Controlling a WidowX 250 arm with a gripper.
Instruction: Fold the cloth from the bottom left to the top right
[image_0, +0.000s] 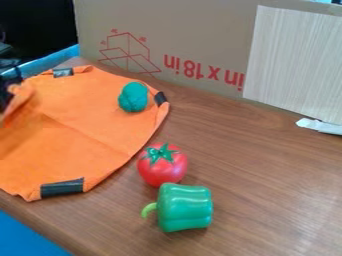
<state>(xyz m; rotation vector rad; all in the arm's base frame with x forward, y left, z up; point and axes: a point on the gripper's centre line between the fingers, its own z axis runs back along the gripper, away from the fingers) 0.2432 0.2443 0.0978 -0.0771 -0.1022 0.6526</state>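
Note:
Dark parts of the black gripper (6, 84) show at the left edge of the camera view, beside a bunched, raised edge of the orange cloth (100, 120). The cloth lies over the left part of the brown table, with creases across its middle and its left portion lifted or rumpled. Black tape patches mark its top left, right and bottom corners. A dark green lumpy toy (134, 97) rests on the cloth near the right corner. How the gripper meets the cloth is hard to make out.
On the wooden table (267, 185), a red tomato (162, 167) stands just right of the cloth, with a green bell pepper (185, 208) in front of it. A cardboard panel (194, 30) borders the back. A white object (319, 126) lies at the right edge.

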